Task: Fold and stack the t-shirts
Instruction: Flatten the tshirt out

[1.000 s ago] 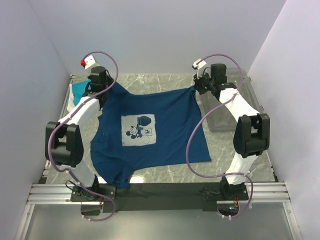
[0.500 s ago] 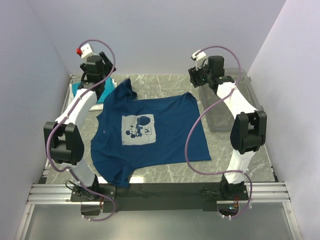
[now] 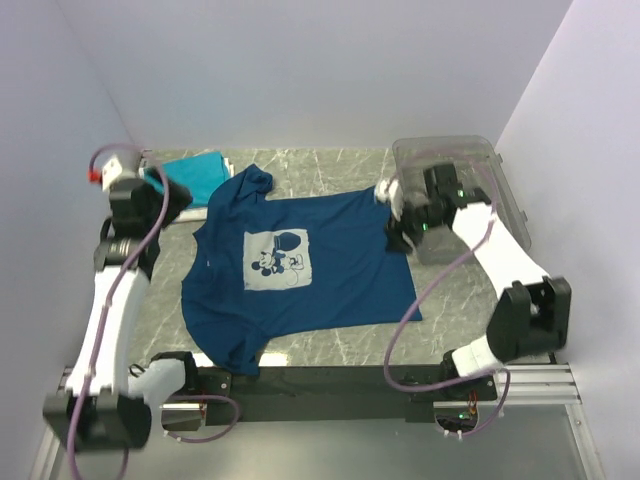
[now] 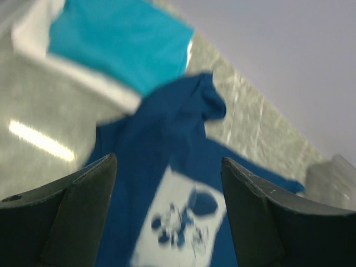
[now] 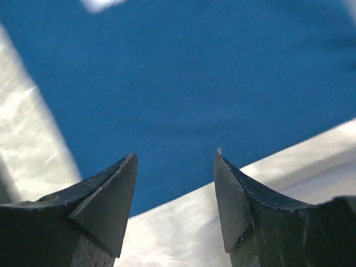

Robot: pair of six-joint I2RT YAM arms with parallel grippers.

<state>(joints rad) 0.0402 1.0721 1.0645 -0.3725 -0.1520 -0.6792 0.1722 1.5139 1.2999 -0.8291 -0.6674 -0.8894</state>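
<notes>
The navy blue t-shirt (image 3: 320, 280) lies spread on the marble table, its pale mouse print (image 3: 277, 260) facing up and one top corner bunched near the teal shirt. A folded teal t-shirt (image 3: 190, 172) rests on a white one (image 4: 83, 83) at the back left. My left gripper (image 3: 168, 203) hovers open left of the navy shirt, with nothing between its fingers (image 4: 83, 194); the print (image 4: 183, 222) shows beyond them. My right gripper (image 3: 396, 232) hangs open over the shirt's right edge (image 5: 194, 72), empty.
A clear plastic bin (image 3: 470, 160) stands at the back right, close behind the right arm. Bare marble table (image 5: 183, 233) shows beside the shirt's edge. Side walls close in on the left and right.
Both grippers opened and let go of the navy shirt's top corners. The shirt settled on the table. The left arm swung out to the left; the right arm drew back over the shirt's right edge.
</notes>
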